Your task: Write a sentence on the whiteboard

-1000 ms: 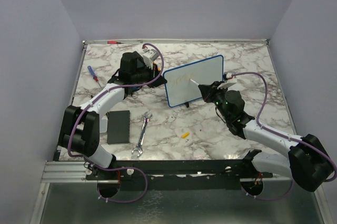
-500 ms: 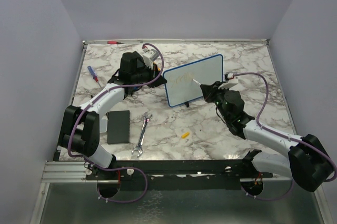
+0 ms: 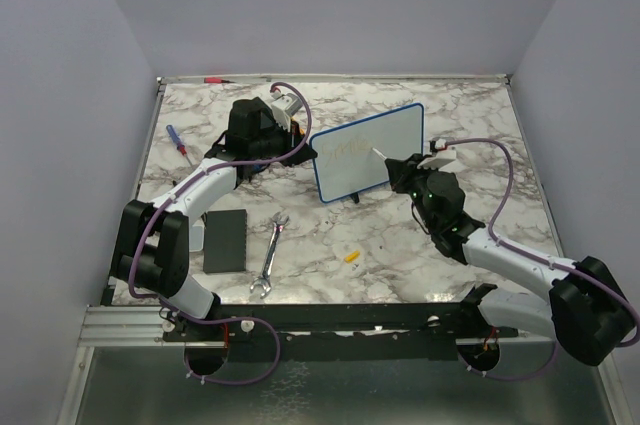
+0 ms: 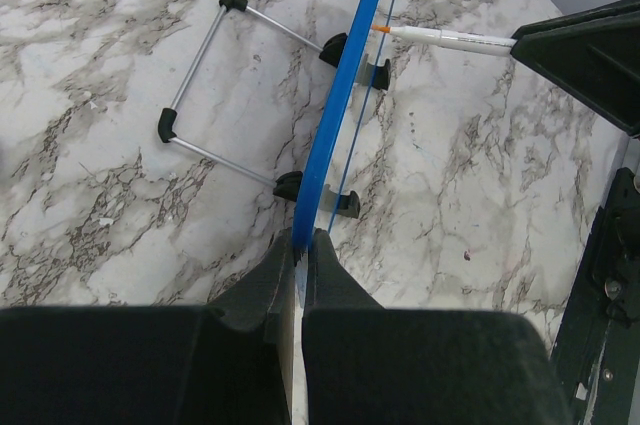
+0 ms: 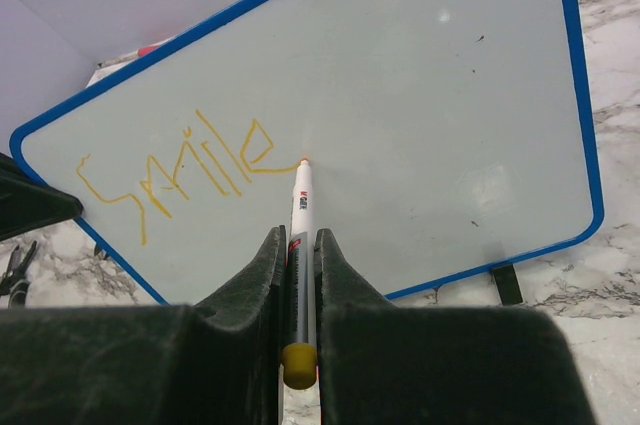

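Note:
The whiteboard point(image 3: 368, 153) with its blue frame stands tilted on the marble table, propped on a wire stand point(image 4: 215, 80). My left gripper point(image 4: 300, 240) is shut on the whiteboard's blue edge point(image 4: 335, 115) at its left side. My right gripper point(image 5: 298, 240) is shut on a white marker point(image 5: 300, 215) with an orange tip, and that tip touches the whiteboard's face point(image 5: 420, 115). The sentence point(image 5: 180, 170) reads "Smile" in yellow on the left half of the whiteboard, and the marker tip rests at the end of the last letter. From above, the marker point(image 3: 381, 155) meets the board near its middle.
A wrench point(image 3: 269, 255) and a flat black pad point(image 3: 226, 240) lie on the near left of the table. A small yellow cap point(image 3: 351, 256) lies near the front middle. A blue and red screwdriver point(image 3: 177, 140) lies at the far left, and a red pen point(image 3: 215, 79) by the back edge.
My right gripper has moved the marker rightward across the whiteboard, lengthening the yellow writing. The left gripper has kept its hold on the board's edge.

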Robot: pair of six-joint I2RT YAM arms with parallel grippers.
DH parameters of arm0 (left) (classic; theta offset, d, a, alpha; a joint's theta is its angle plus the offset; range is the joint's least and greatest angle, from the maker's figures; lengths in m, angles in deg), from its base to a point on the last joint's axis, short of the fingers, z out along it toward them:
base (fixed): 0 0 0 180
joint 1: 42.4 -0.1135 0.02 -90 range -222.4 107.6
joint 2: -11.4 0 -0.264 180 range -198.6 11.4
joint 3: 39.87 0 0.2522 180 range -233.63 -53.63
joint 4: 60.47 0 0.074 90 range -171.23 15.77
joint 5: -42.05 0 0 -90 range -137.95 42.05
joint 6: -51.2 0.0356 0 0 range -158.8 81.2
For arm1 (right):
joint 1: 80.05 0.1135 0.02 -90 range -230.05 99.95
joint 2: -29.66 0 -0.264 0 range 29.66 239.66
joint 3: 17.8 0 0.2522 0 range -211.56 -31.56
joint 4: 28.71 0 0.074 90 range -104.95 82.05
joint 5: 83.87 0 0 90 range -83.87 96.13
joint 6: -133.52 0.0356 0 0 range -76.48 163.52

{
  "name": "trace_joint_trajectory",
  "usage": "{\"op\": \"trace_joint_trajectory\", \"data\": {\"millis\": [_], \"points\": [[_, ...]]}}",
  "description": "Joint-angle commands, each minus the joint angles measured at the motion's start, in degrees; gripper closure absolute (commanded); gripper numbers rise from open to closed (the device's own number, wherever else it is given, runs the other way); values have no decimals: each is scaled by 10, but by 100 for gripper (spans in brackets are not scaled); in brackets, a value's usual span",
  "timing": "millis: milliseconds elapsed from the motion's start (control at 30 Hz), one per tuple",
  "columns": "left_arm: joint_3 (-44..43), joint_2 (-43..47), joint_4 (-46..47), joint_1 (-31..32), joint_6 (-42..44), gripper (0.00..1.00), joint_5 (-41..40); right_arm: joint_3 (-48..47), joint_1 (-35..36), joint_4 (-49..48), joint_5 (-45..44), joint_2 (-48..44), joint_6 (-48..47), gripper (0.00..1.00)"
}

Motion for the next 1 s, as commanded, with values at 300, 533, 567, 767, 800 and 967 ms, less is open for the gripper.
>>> {"op": "trace_joint_trajectory", "data": {"millis": [300,533,567,767,800,967], "points": [[6,12,-3,4,3,100,-1,25,0,21,-8,-79,-26,99],[7,12,-3,5,4,100,-2,23,0,8,-21,-54,-30,99],[7,12,-3,4,4,100,-2,22,0,5,-20,-50,-31,99],[7,13,-3,5,4,100,-2,12,0,-8,-18,-29,-34,99],[7,13,-3,4,3,100,-2,11,-1,-11,-17,-26,-35,99],[7,14,-4,5,4,100,-2,6,0,-19,-13,-15,-36,99]]}}
